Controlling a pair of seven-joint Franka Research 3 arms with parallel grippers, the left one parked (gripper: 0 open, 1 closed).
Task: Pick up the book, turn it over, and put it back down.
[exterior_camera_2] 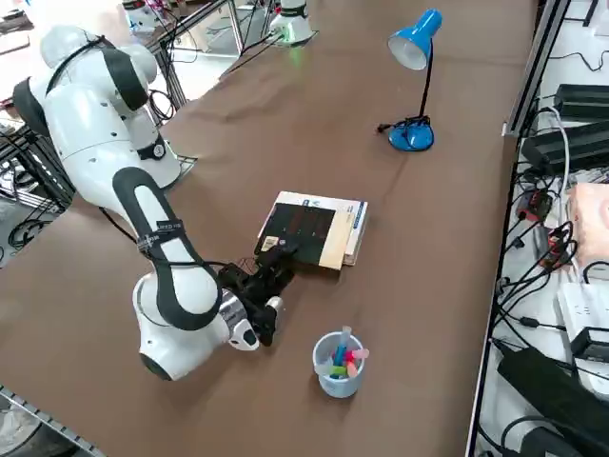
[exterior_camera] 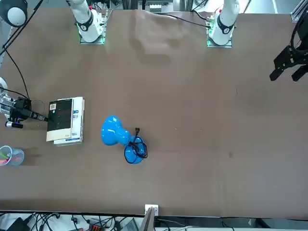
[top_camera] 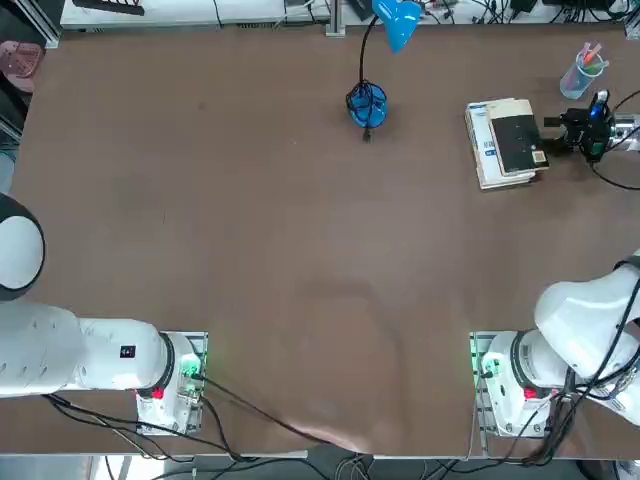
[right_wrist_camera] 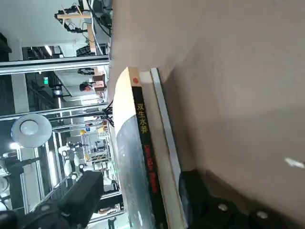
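- The right end effector [top_camera: 548, 140] lay low and level at the book's outer edge, its fingers [right_wrist_camera: 83, 193] spread wide above and below that edge, gripping nothing.
- The book [top_camera: 505, 142] lay flat near the far right of the bench [top_camera: 260, 240], black panel up.
- A blue lamp [top_camera: 368, 104] stood well apart; a cup of pens [top_camera: 582, 72] sat near.

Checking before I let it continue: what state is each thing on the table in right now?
book: flat on the table, white-and-black cover up, not lifted.
right tool: open, level at the book's edge, one finger above, one below.
blue lamp: standing, unlit.
cup of pens: upright.
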